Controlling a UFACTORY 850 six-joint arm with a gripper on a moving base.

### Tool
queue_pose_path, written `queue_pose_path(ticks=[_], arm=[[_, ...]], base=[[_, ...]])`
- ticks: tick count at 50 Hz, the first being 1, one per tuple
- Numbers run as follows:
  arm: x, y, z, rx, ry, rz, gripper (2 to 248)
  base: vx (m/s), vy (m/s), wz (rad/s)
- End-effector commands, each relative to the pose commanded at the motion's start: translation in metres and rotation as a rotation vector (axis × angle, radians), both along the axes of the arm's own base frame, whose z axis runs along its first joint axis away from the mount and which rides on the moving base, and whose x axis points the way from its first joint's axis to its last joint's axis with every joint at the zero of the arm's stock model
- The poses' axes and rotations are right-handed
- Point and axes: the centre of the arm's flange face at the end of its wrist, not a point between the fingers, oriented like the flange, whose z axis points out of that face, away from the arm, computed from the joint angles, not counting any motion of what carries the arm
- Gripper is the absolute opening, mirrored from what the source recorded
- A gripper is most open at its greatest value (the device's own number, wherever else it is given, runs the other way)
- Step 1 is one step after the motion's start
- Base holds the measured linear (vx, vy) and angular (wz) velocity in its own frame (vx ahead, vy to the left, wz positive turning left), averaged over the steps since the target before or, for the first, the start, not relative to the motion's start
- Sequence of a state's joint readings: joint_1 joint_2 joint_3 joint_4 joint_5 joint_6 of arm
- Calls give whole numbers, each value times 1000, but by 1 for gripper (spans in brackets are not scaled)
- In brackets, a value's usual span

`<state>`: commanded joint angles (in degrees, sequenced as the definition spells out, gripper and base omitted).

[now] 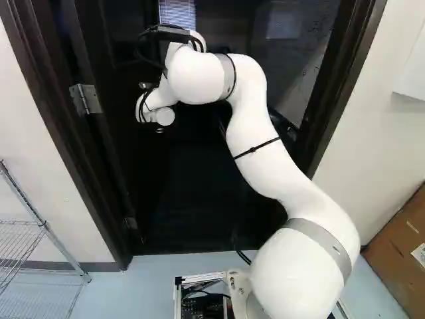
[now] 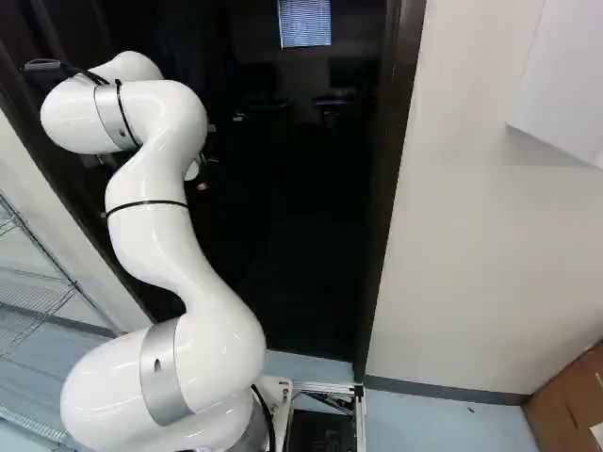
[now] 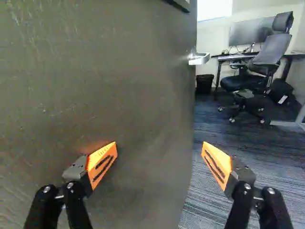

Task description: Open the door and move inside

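White, reaches up toward the door (image 3: 119,95) with a bent arm (image 1: 259,173). Holds the tool (image 3: 160,148) spread wide, with one orange pad (image 3: 102,164) in front of the door's flat face and the other out past its free edge. Cannot tell of any touch between tool and door. Has the door standing open on a metal hinge (image 1: 86,100), inside a dark frame (image 2: 400,122). Shows a metal handle (image 3: 200,58) poking out past the door's free edge, farther ahead than the tool. Beyond the door, shows striped carpet (image 3: 228,162), a black bin (image 3: 205,83), an office chair (image 3: 274,50) and a monitor (image 3: 248,33). To the hinge side of the door, has a wire shelf (image 1: 63,252); to the opposite side, a cardboard box (image 1: 398,259) on pale blue floor (image 2: 433,414).
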<state>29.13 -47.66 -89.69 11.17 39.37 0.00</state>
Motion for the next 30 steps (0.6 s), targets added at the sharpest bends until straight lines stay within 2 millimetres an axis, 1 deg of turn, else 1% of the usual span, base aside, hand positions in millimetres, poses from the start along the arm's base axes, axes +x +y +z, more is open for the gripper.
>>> queue_pose_path(ticks=[30], arm=[[-1, 40, -9, -64, -8, 113, 247]], base=[[0, 0, 0]])
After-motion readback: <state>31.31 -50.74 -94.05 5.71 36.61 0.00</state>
